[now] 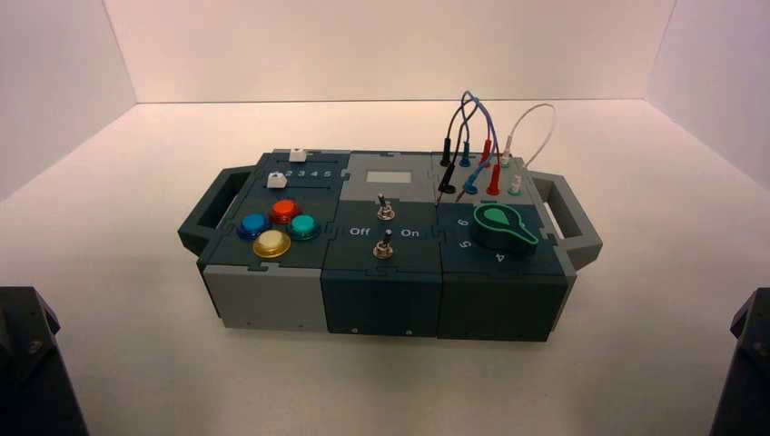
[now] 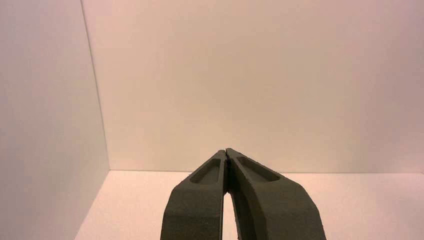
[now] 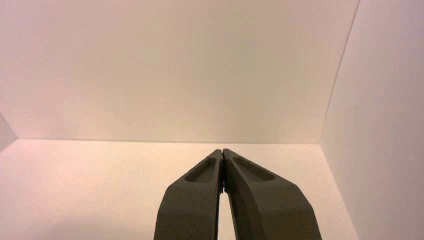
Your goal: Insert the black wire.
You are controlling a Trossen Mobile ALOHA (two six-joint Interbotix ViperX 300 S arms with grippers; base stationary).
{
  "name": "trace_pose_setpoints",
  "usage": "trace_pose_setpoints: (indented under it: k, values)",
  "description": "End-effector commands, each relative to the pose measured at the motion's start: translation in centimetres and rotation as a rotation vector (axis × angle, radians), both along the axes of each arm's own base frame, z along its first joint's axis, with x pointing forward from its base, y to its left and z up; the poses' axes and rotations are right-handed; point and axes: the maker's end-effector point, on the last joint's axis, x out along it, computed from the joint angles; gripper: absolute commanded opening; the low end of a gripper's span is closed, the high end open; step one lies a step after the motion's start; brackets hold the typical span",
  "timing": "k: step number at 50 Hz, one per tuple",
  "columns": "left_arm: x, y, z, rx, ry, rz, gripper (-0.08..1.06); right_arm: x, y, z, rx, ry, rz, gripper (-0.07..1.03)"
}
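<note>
Probably next, our reach: we are judging that the right gripper will be working, since its arm is waiting at the near right corner, closer to the wires than the left one.
Right gripper: we are seeing its two fingers meeting at the tips, narrow and holding nothing.
Left gripper: its arm is parking at the near left corner, fingers together, gripping nothing.
Black wire: it is looping above the right part of the box, at the left edge of the group of coloured plugs.
Way from our right gripper: the wire is lying forward and well to the left, beyond the green-marked knob, so we are facing a long diagonal reach.
Far black plug: it is standing roughly upright at the far row.
Near black plug: it is leaning, its thin tip appearing to be pointing down, toward us and slightly left; we are taking this end as the loose one.
Long axis: the near plug's length is slanting from upper right to lower left, beside the near black socket, so we are expecting to be straightening it before pushing down.
</note>
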Motion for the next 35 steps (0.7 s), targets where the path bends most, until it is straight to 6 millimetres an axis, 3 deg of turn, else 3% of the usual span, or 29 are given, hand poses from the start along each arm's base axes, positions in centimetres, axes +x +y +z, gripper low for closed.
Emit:
trace_pose_setpoints:
  k: [1,17,35]
  values:
    - [0.0,-0.8,1.0,0.012,0.013,-0.035,-0.03,-0.1,0.4,0.1,0.011,0.019,0.015,-0.02]
    - [-1.5,-3.9,-2.2,0.045,0.25,-0.175,-0.03,-1.5,3.7,-2.0,0.037,0.181,0.156,-0.02]
    - [-3.9,-6.8,-6.9,0.111,0.621,-0.325,-0.03,-3.0,4.6,-4.6,0.077,0.381,0.194,-0.02]
